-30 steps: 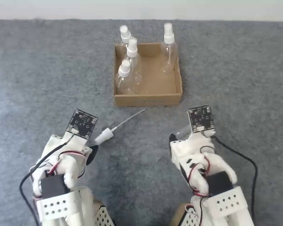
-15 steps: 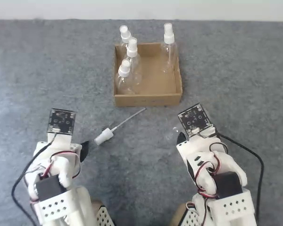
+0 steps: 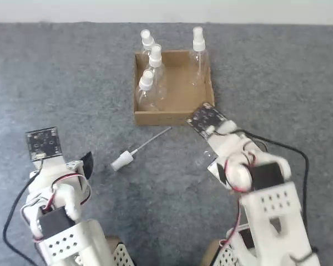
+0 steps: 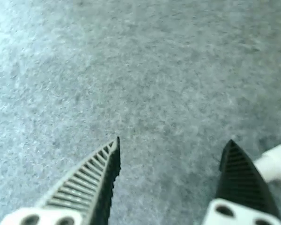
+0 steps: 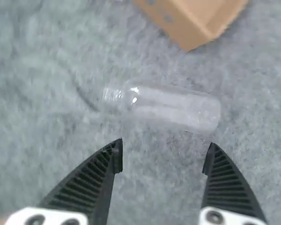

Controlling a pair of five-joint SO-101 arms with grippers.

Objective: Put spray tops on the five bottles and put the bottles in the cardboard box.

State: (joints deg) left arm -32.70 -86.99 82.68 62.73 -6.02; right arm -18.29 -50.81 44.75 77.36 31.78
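Grey carpeted tabletop (image 3: 277,72) holds the cardboard box (image 3: 175,117) at 12 o'clock, a loose spray top (image 3: 122,160) at its 7 o'clock, and an uncapped bottle (image 5: 164,108) lying near the released right gripper (image 5: 165,143), with the left gripper (image 4: 173,140) also released.

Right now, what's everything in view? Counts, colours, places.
cardboard box: 1, brown, on the carpet beyond both arms.
capped bottles: 4, clear with white spray tops, upright in the box; three along one side, one in the far opposite corner.
uncapped bottle: 1, clear, on its side on the carpet near a box corner.
loose spray top: 1, white with a thin dip tube, on the carpet in front of the box.
carpet: 1, grey, under everything.
left gripper: 1, black fingers, open, over bare carpet beside the loose spray top.
right gripper: 1, black fingers, open, facing the uncapped bottle.
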